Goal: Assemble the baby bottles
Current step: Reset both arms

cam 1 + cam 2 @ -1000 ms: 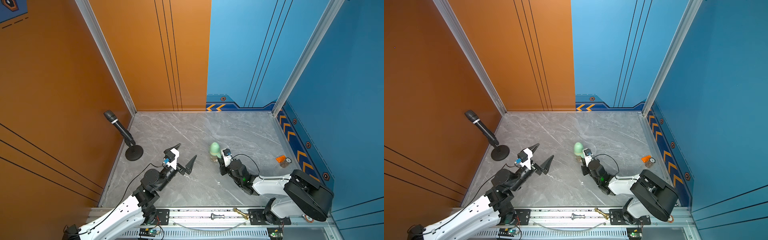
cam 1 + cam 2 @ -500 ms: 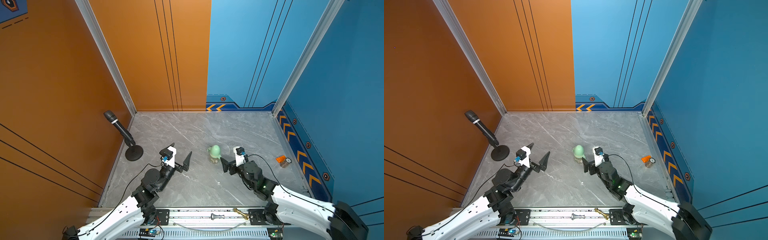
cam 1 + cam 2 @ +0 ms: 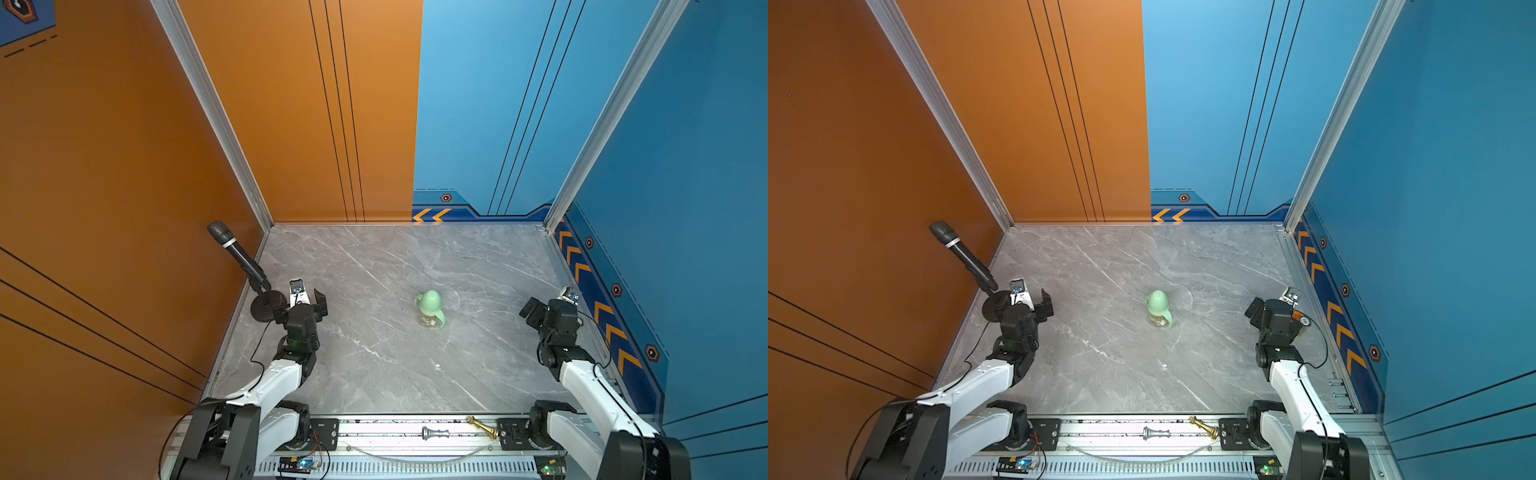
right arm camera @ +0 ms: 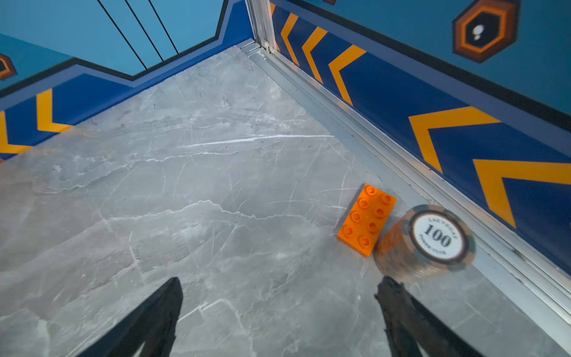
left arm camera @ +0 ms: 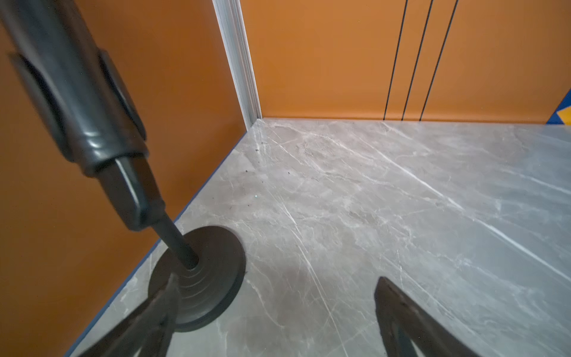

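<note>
One baby bottle (image 3: 430,307) (image 3: 1158,309) stands alone mid-table in both top views: mint-green dome cap on top, a green handle at its side, amber clear body below. My left gripper (image 3: 301,305) (image 3: 1025,305) sits far to its left beside the microphone stand, open, and the left wrist view shows part of the stand's round base and bare table between the left gripper's (image 5: 276,279) fingers. My right gripper (image 3: 552,305) (image 3: 1275,311) is far to the bottle's right near the blue wall. In the right wrist view the right gripper (image 4: 281,279) stands open and empty.
A black microphone (image 3: 239,251) leans on a round stand base (image 3: 266,305) (image 5: 200,278) touching distance from my left fingers. An orange brick (image 4: 366,219) and a stack of poker chips (image 4: 429,244) lie by the right wall. Two chess pieces (image 3: 434,433) rest on the front rail.
My right gripper opened, let go of the bottle and pulled back to the right wall. My left arm swung back left toward the microphone stand. The bottle stays standing.
</note>
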Robot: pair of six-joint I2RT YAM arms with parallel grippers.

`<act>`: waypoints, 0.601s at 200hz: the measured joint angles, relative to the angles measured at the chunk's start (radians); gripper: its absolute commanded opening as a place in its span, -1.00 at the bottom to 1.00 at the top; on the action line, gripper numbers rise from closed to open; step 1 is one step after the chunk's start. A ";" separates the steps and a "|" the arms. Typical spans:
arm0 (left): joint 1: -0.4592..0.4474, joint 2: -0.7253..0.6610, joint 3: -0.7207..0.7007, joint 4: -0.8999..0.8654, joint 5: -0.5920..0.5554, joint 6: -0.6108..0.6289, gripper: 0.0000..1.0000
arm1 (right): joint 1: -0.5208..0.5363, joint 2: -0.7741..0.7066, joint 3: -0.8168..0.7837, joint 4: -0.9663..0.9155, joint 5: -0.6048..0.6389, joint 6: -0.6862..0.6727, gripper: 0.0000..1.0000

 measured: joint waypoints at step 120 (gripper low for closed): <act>0.096 0.420 0.143 0.246 0.208 0.010 0.95 | 0.158 0.527 0.050 0.618 0.054 -0.235 0.99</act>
